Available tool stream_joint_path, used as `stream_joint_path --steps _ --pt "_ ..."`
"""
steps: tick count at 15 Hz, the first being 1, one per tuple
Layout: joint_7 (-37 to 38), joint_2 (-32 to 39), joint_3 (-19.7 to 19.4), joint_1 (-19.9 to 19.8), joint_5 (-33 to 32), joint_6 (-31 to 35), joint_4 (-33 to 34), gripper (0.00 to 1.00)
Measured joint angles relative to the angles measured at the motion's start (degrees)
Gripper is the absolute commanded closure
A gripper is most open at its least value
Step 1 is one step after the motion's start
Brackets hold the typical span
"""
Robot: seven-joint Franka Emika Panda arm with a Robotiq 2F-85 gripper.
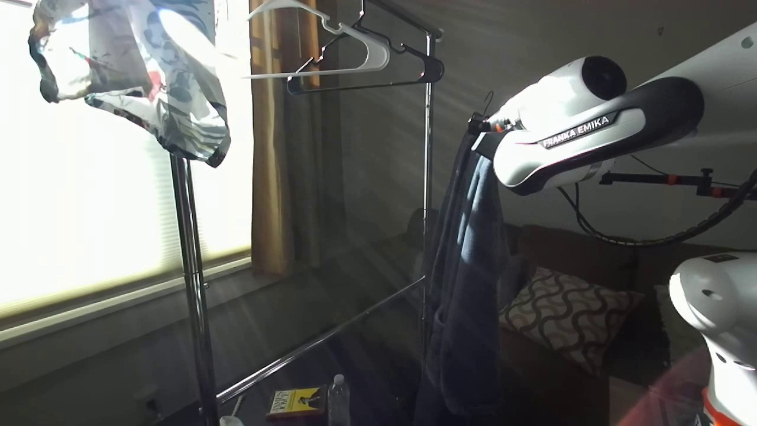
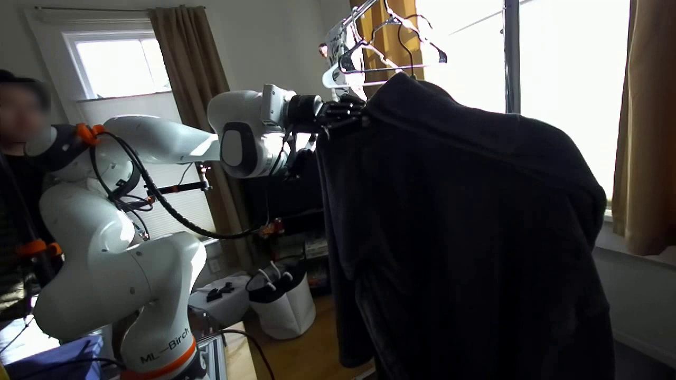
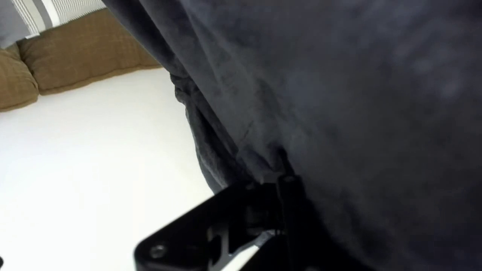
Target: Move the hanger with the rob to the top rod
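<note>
imo carry step rn: claw [image 3: 278, 180] clamped tight on robe [image 2: 475, 227] nr its top; in an exterior view hook of hanger [image 1: 489, 105] is clear of top rod [image 1: 408, 17], which sits ~10–11 o'clock. Next: lift that way, hook over.

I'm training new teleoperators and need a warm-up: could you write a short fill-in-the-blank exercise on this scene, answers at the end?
The long dark robe is pinched by the robot's two-fingered ____.
The curved part of its hanger that sticks out on top is the ____.
Lettering on the arm reads FRANKA ____.
Beside the bottle lies a ____ with a partly yellow cover.
Missing words: gripper; hook; EMIKA; book.
</note>
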Motion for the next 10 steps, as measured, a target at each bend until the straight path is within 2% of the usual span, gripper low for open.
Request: stream_joint_path --steps 5,10 --pt "-7.4 6.8 -6.5 2.9 -0.1 -2.3 3.0 0.98" --pt "-19.1 7.0 -14.2 9.6 -0.1 -10.1 6.3 0.98"
